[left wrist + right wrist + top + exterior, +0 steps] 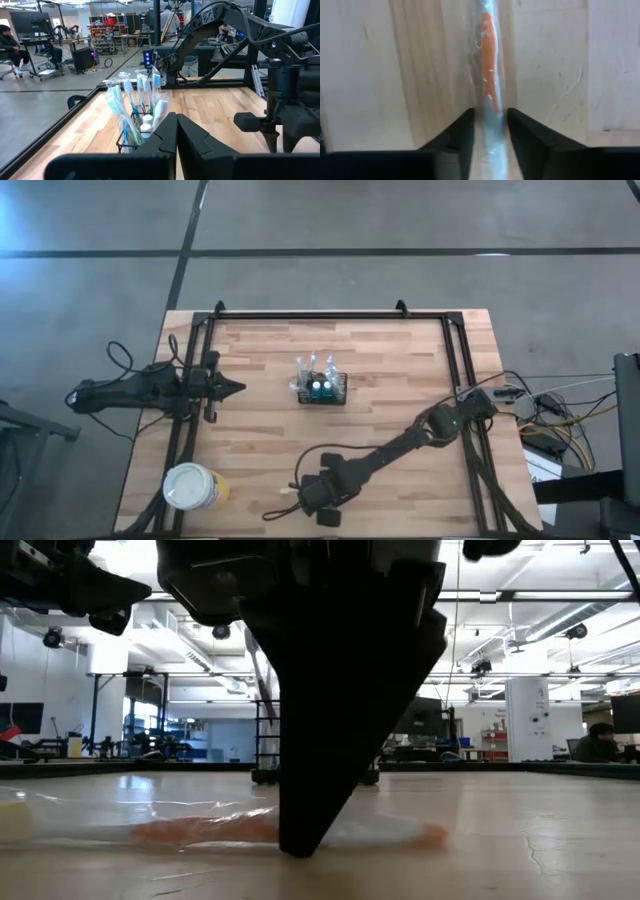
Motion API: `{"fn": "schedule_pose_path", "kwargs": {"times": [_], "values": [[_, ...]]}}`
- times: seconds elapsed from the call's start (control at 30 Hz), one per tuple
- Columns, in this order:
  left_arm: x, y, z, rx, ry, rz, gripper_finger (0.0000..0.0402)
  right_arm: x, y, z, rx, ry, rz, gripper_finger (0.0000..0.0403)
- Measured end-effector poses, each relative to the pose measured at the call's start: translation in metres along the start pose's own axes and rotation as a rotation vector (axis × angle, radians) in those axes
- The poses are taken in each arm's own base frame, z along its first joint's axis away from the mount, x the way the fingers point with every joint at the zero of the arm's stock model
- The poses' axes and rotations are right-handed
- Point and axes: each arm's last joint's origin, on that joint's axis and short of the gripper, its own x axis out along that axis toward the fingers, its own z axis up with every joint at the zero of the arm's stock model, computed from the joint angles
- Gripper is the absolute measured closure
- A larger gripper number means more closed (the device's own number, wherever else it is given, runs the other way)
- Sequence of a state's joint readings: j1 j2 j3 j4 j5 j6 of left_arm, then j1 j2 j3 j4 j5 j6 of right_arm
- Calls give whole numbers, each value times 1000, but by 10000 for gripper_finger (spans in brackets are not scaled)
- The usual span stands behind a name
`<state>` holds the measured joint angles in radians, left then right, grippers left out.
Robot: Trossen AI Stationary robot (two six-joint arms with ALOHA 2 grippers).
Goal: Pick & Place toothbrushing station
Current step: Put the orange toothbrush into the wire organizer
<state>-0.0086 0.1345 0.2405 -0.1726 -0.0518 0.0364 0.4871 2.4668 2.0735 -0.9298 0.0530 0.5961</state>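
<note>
The wooden table (400, 440) is carrying every item in view. The right arm (400, 448) is reaching across the near half of the table, and its gripper (318, 502) is pressing down at the near edge, just right of the yellow cup with a white lid (192, 487). The left arm (140, 390) is lying along the left side of the table, with the left gripper (232, 389) pointing toward the caddy and its fingers (165, 137) pressed together, holding nothing.

The toothbrushing station (320, 387), a small black wire-mesh caddy, is standing upright near the table's centre, well apart from both grippers. It is holding several wrapped toothbrushes (132, 102) that are standing upright, and small white-capped bottles (146, 126) are sitting among them.

An orange toothbrush in a clear wrapper (490, 75) is lying flat on the table at the near edge. The right gripper's two fingers (456, 137) are straddling this toothbrush, one on each side, with the jaws set narrow around the wrapper. The pictures are not showing whether the fingers are already gripping it. In the low view, the dark finger (330, 740) is touching the table directly over the wrapped toothbrush (200, 829).
</note>
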Motion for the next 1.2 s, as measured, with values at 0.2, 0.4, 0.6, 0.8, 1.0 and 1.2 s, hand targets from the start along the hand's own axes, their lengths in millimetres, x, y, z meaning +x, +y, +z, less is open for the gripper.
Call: {"fn": "schedule_pose_path", "kwargs": {"times": [0.2,0.4,0.6,0.8,1.0,1.2], "values": [[0,0,0,0,0,0,394,0,-5,3,-45,1,1,380],[0,0,0,14,0,0,394,-7,-12,10,-129,-20,16,381],[0,0,0,15,-3,-4,394,-38,-19,25,-177,-151,4,383],[0,0,1,17,-8,-4,394,-64,-30,28,-211,-245,-21,384],[0,0,1,17,-10,-3,394,-110,-46,20,-248,-469,31,384],[0,0,1,16,-15,-2,394,-164,-82,-20,-200,-776,8,385]]}}
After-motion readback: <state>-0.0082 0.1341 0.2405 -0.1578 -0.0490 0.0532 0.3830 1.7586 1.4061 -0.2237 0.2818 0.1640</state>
